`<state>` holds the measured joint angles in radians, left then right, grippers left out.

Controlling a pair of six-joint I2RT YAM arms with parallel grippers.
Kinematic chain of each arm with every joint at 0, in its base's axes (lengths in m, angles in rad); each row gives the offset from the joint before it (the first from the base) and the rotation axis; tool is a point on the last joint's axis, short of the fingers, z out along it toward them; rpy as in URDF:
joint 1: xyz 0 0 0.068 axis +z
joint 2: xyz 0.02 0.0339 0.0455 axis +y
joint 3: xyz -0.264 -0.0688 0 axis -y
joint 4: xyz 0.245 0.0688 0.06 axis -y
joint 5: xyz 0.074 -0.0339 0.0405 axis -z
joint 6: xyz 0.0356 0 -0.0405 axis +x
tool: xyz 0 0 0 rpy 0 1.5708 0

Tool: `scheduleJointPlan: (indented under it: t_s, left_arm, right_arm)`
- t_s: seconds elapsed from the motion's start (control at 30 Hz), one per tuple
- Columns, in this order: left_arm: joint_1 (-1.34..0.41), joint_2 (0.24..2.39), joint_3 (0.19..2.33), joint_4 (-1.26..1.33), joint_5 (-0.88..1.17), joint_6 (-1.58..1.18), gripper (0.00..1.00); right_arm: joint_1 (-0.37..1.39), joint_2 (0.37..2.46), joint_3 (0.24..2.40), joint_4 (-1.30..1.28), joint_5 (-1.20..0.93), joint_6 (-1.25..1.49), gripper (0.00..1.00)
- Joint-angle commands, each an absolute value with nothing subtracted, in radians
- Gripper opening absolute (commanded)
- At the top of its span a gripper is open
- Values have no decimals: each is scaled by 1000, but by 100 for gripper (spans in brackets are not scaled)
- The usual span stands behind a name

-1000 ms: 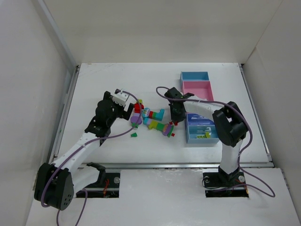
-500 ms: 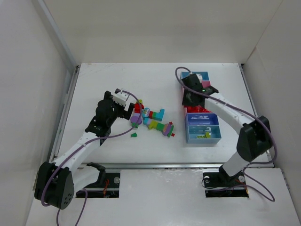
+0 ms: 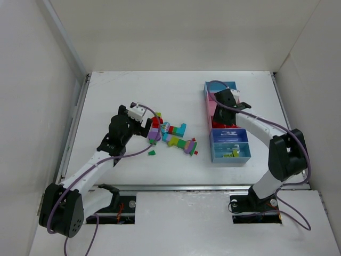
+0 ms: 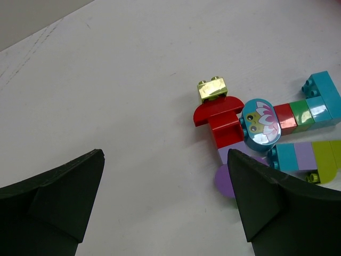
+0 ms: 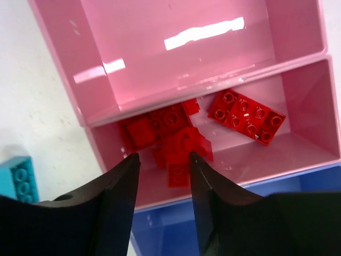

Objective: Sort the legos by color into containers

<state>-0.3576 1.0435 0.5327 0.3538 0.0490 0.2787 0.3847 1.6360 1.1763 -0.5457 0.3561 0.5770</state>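
A white counter (image 3: pixel 117 96) sits between white walls. The legos (image 3: pixel 173 136) lie piled in its middle. They are light, hard and smooth, so pinch one by its flat sides. The left jaws are spread wide beside the pile, holding nothing. The right jaws are partly spread over the containers (image 3: pixel 230 159), above red bricks (image 5: pixel 248 114) in a pink bin (image 5: pixel 303 128), holding nothing.

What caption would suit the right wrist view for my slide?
Right end effector, jaws apart, above the pink bin holding red legos, next to a second pink bin.
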Motion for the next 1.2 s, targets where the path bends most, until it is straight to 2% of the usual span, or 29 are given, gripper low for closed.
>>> scheduleJointPlan:
  t_s: [0.0,0.13,0.27,0.53,0.73,0.83,0.87,0.9,1.17]
  left_arm:
    - [-353,1011,522,393,54,262,100]
    - [-362,1002,522,370,58,252,100]
    - [-385,1002,512,379,55,252,100]
    - [-396,993,514,370,46,281,100]
    - [-408,983,514,360,35,281,100]
    - [-431,983,514,360,44,281,100]
    - [-445,983,514,360,34,281,100]
    - [-445,983,514,360,34,281,100]
    - [-445,974,523,341,2,291,100]
  right_arm:
    - [394,1571,1163,-431,413,574,49]
    - [414,1552,1186,-443,393,529,61]
    - [531,1528,1177,-491,532,549,80]
    - [540,1514,1143,-571,574,653,81]
    - [466,1543,1127,-496,532,562,81]
    - [442,1618,1149,-495,508,551,71]
    - [431,1635,1149,-495,493,551,61]
    - [422,1647,1160,-485,464,551,58]
    - [413,1681,1212,-471,445,542,58]
